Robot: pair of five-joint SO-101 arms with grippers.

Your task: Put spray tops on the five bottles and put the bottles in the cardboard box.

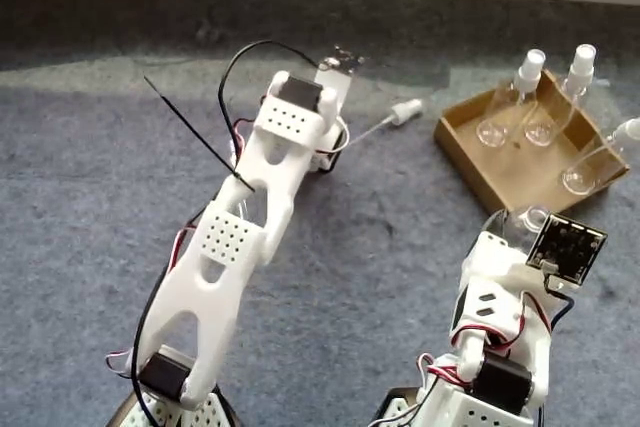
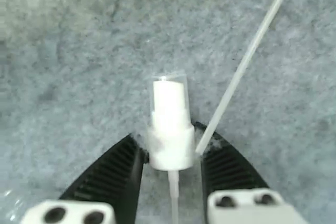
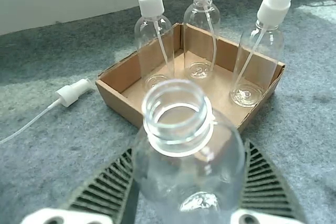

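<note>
My left gripper (image 2: 167,153) is shut on a white spray top (image 2: 169,124) with a clear cap, its tube hanging between the fingers (image 2: 122,169). In the high view this gripper (image 1: 338,72) is at the far middle of the mat. A second spray top (image 1: 405,112) lies loose just to its right, and its thin tube (image 2: 247,61) crosses beside the held one. My right gripper (image 3: 186,182) is shut on an open-necked clear bottle (image 3: 178,129), held upright just in front of the cardboard box (image 3: 118,95). The bottle (image 1: 530,217) stands at the box's near corner.
Three clear bottles with white spray tops stand in the cardboard box (image 1: 480,162) at the far right: one (image 3: 154,40), another (image 3: 202,19) and a third (image 3: 257,56). The loose spray top (image 3: 73,94) lies left of the box. Grey mat covers the table.
</note>
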